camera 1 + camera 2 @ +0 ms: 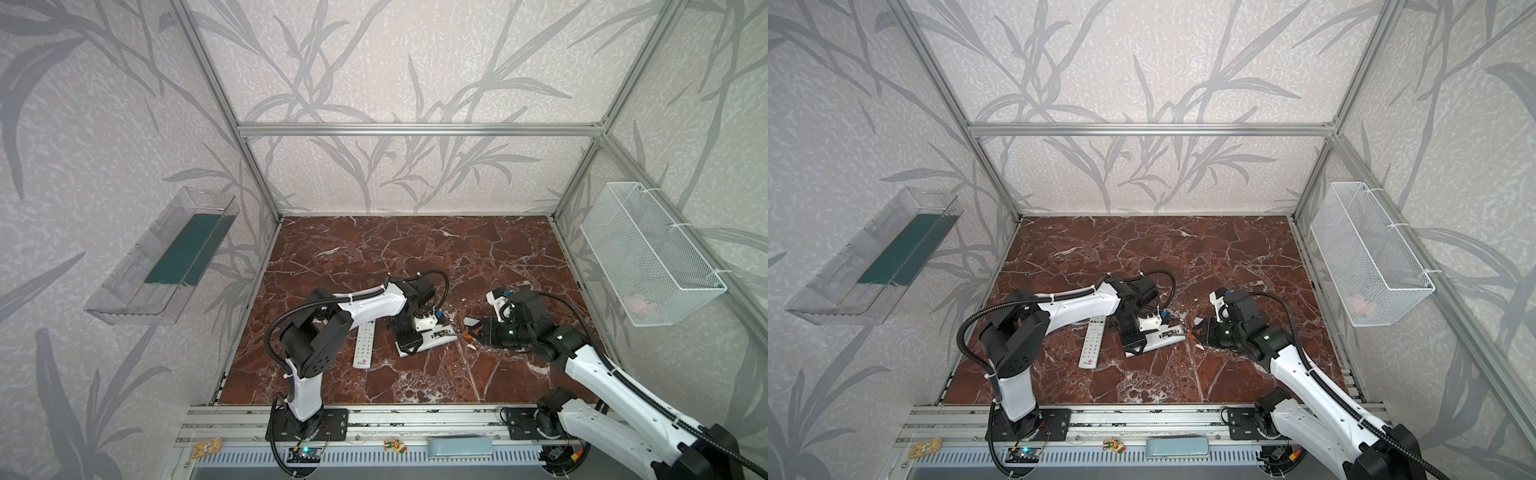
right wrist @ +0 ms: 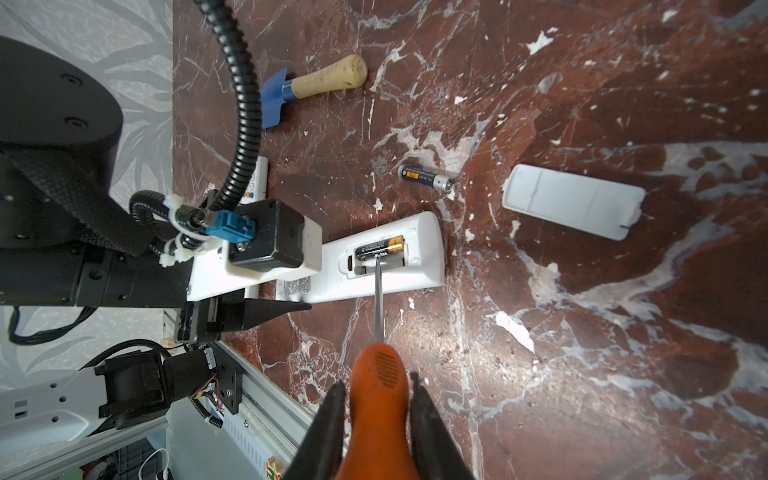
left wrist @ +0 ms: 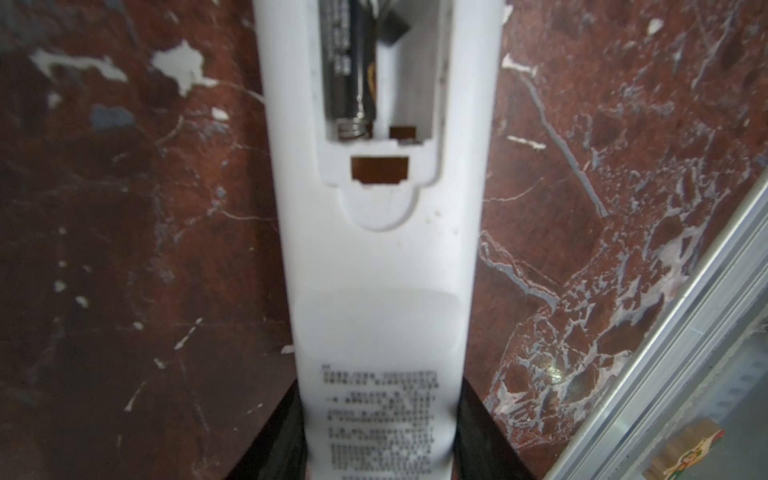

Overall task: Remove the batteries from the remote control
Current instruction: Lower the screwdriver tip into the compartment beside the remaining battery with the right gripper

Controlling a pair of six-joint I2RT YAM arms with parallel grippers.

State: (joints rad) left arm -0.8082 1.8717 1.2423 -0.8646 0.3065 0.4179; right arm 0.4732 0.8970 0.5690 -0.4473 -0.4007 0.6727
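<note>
Marble tabletop: seated battery lies in the remote's open bay, loose battery nearby on the marble. Left gripper pinches the remote; right gripper pinches the screwdriver, tip at the seated battery. White cover lies apart.

Soft even light, blurry wrist close-up

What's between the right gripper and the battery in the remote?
Only the screwdriver: the right gripper holds its orange handle, and its shaft reaches the battery. Right wrist view.
</note>
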